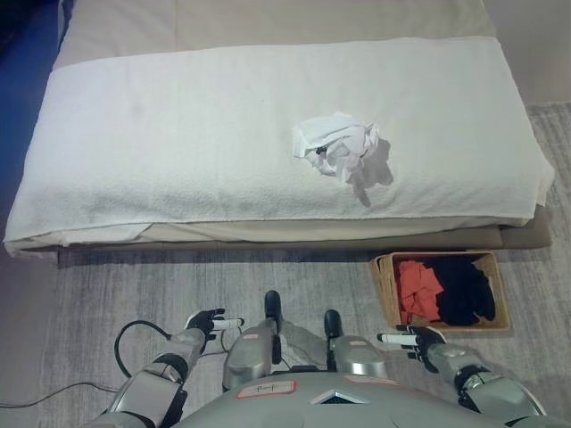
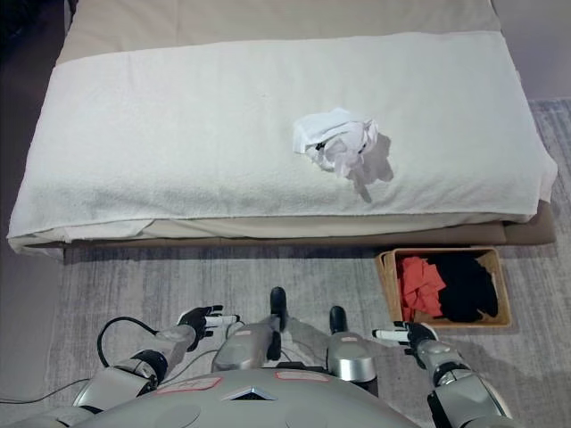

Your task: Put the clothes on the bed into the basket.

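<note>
A crumpled white garment (image 1: 341,145) lies on the white blanket of the bed (image 1: 178,134), right of its middle. A wicker basket (image 1: 385,276) stands on the floor below the bed's right end and holds an orange-red cloth (image 1: 419,287) and a black cloth (image 1: 467,290). My left hand (image 1: 212,323) is low at the bottom left, fingers straight, empty. My right hand (image 1: 412,339) is low at the bottom right, just below the basket's near left corner, fingers straight, empty. Both hands are far from the white garment.
The bed is low, with a beige mattress edge (image 1: 312,234) along its front. A grey carpet (image 1: 134,294) lies between me and the bed. The same carpet (image 1: 544,53) shows to the right of the bed.
</note>
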You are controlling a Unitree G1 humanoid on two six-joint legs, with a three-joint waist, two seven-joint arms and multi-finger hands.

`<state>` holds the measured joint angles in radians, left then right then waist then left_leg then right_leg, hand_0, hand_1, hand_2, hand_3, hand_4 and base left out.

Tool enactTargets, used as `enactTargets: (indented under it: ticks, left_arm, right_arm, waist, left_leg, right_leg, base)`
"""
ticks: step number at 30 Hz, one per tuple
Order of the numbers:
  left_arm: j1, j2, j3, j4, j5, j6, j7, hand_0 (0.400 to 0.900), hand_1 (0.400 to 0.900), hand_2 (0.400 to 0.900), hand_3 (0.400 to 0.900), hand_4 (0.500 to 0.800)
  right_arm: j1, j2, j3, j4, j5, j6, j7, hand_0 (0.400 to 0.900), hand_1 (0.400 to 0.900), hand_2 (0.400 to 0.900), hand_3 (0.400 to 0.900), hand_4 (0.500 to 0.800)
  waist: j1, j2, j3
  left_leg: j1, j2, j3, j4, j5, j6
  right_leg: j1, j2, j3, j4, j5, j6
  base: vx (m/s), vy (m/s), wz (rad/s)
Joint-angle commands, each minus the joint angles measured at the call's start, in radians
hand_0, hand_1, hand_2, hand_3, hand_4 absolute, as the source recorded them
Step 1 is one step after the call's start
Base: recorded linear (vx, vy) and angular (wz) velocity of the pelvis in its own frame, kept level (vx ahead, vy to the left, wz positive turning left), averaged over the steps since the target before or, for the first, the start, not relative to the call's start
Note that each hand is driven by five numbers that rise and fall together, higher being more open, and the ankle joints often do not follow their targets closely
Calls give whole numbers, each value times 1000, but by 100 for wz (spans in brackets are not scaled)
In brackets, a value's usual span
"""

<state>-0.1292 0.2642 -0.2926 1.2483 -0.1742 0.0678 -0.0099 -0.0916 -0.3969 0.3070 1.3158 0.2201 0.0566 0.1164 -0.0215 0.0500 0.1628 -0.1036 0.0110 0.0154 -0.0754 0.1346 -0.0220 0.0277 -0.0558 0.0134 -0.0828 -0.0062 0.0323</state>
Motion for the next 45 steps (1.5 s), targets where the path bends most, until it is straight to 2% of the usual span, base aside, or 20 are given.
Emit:
enactTargets:
  ticks: [1, 6, 8, 12, 13, 16, 17, 18, 19, 20, 23, 26, 30, 32, 34, 37, 38, 42, 45]
  left_arm:
    - [-13, 63, -2, 23, -26, -12, 8, 900, 900, 900, 900, 800]
    - [-32, 93, -7, 17, -28, -12, 7, 900, 900, 900, 900, 800]
    - [-34, 101, -11, 14, -26, -12, 5, 900, 900, 900, 900, 800]
    - [-47, 120, -12, 7, -27, -7, 5, 900, 900, 900, 900, 800]
    - [-49, 125, -13, 7, -25, -6, 4, 900, 900, 900, 900, 800]
    - [-55, 130, -16, 11, -17, -4, 2, 900, 900, 900, 900, 800]
    - [-58, 128, -17, 12, -19, -3, 1, 900, 900, 900, 900, 800]
    - [-58, 128, -17, 12, -19, -3, 1, 900, 900, 900, 900, 800]
    - [-65, 129, -19, 13, -19, -3, 1, 900, 900, 900, 900, 800]
    - [-71, 129, -21, 15, -20, -3, 2, 900, 900, 900, 900, 800]
    - [-79, 127, -24, 16, -23, -6, 5, 900, 900, 900, 900, 800]
    - [-85, 128, -16, 20, -25, -9, 7, 900, 900, 900, 900, 800]
    - [-76, 125, -7, 34, -26, -5, 1, 900, 900, 900, 900, 800]
    - [-67, 119, -5, 51, -11, 0, -7, 900, 900, 900, 900, 800]
    - [-55, 105, -1, 61, -10, 1, -11, 900, 900, 900, 900, 800]
    - [-42, 93, -9, 57, 2, 4, -24, 900, 900, 900, 900, 800]
    - [-44, 90, -14, 54, 3, 2, -26, 900, 900, 900, 900, 800]
    - [-41, 77, -35, 30, 4, -9, -37, 900, 900, 900, 900, 800]
    - [-32, 68, -62, 30, 7, -15, -38, 900, 900, 900, 900, 800]
  right_arm:
    - [6, -21, 24, 18, -13, 10, 1, 900, 900, 900, 900, 800]
    - [-9, 1, 23, 14, -15, 13, 9, 900, 900, 900, 900, 800]
    - [-10, 7, 24, 12, -16, 15, 12, 900, 900, 900, 900, 800]
    - [-23, 11, 27, 0, -7, 15, 9, 900, 900, 900, 900, 800]
    - [-28, 10, 29, -2, -5, 12, 7, 900, 900, 900, 900, 800]
    - [-34, 11, 30, -13, 3, 9, 5, 900, 900, 900, 900, 800]
    - [-35, 10, 31, -13, 4, 8, 5, 900, 900, 900, 900, 800]
    - [-35, 10, 31, -13, 4, 8, 5, 900, 900, 900, 900, 800]
    - [-43, 5, 29, -14, 9, 6, -1, 900, 900, 900, 900, 800]
    - [-47, 5, 31, -16, 10, 7, -3, 900, 900, 900, 900, 800]
    - [-68, 4, 35, -28, 9, 5, -13, 900, 900, 900, 900, 800]
    - [-74, -1, 29, -47, 10, 5, -17, 900, 900, 900, 900, 800]
    - [-74, -13, 20, -53, 1, 6, -19, 900, 900, 900, 900, 800]
    - [-64, -20, 15, -52, -3, 8, -19, 900, 900, 900, 900, 800]
    - [-61, -35, 12, -48, -9, 7, -14, 900, 900, 900, 900, 800]
    - [-59, -98, 3, -74, -22, 4, -15, 900, 900, 900, 900, 800]
    - [-82, -145, -6, -96, -21, -1, -21, 900, 900, 900, 900, 800]
    - [-228, -332, -12, -205, -44, -23, -62, 900, 900, 900, 900, 800]
    - [-391, -412, 53, -206, -68, -35, -83, 900, 900, 900, 900, 800]
  waist:
    - [15, -72, -66]
    - [21, -115, -101]
    - [18, -125, -111]
    - [11, -140, -105]
    - [10, -143, -97]
    - [9, -144, -78]
    - [7, -138, -69]
    - [7, -138, -68]
    - [8, -131, -54]
    - [6, -132, -43]
    - [3, -135, -17]
    - [2, -145, -1]
    - [3, -154, -5]
    - [1, -157, -20]
    - [-2, -142, -49]
    - [-22, -115, -71]
    - [-30, -105, -75]
    - [-40, -67, -91]
    - [-34, -51, -91]
  left_leg:
    - [-170, 21, -33, 111, -42, -22]
    - [-183, -18, 9, 177, -118, 12]
    - [-170, -32, 5, 164, -131, 23]
    - [-122, -54, -20, 136, -146, 44]
    - [-110, -58, -26, 133, -151, 49]
    - [-51, -62, -38, 116, -167, 51]
    - [-37, -59, -48, 110, -167, 50]
    - [-37, -59, -48, 110, -167, 50]
    - [-20, -51, -58, 105, -170, 41]
    - [-13, -49, -65, 106, -174, 36]
    - [12, -44, -79, 115, -195, 27]
    - [42, -46, -85, 120, -217, 16]
    - [75, -48, -103, 116, -235, 2]
    - [87, -43, -113, 108, -245, -11]
    - [111, -21, -118, 92, -252, -22]
    - [116, 10, -125, 113, -258, -45]
    - [113, 17, -126, 111, -254, -51]
    - [122, 38, -109, 78, -239, -61]
    - [129, 46, -85, 54, -230, -63]
  right_leg:
    - [29, 18, 61, 126, -152, 38]
    - [-16, -34, 66, 212, -77, 103]
    - [-29, -43, 60, 253, -27, 111]
    - [-80, -26, 47, 404, 50, 106]
    - [-92, -11, 38, 459, 54, 104]
    - [-141, -8, -18, 491, 35, 93]
    - [-170, 4, -20, 477, 5, 79]
    - [-169, 3, -21, 477, 5, 79]
    - [-196, -13, -52, 393, -26, 70]
    - [-202, -25, -59, 343, -23, 73]
    - [-245, -79, -36, 200, 56, 101]
    - [-260, -113, -36, 113, 121, 126]
    - [-266, -125, -37, 106, 165, 144]
    - [-244, -120, -30, 102, 133, 134]
    - [-222, -109, -38, 101, 117, 126]
    - [-203, -82, -50, 115, 79, 101]
    - [-203, -74, -52, 111, 74, 96]
    - [-198, -56, -46, 79, 74, 96]
    - [-204, -55, -39, 73, 79, 97]
  base:
    - [184, 302, -45]
    - [184, 279, -22]
    - [191, 272, 9]
    - [163, 241, 19]
    - [128, 217, 15]
    - [153, 149, 25]
    - [94, 62, 25]
    - [139, 51, 39]
    - [120, -2, 38]
    - [151, -27, 47]
    - [102, -80, 25]
    - [132, -112, 22]
    - [167, -184, 34]
    - [201, -238, 34]
    - [275, -268, 26]
    - [204, -241, 22]
    - [118, -184, 7]
    - [100, -101, -23]
    - [48, -30, -27]
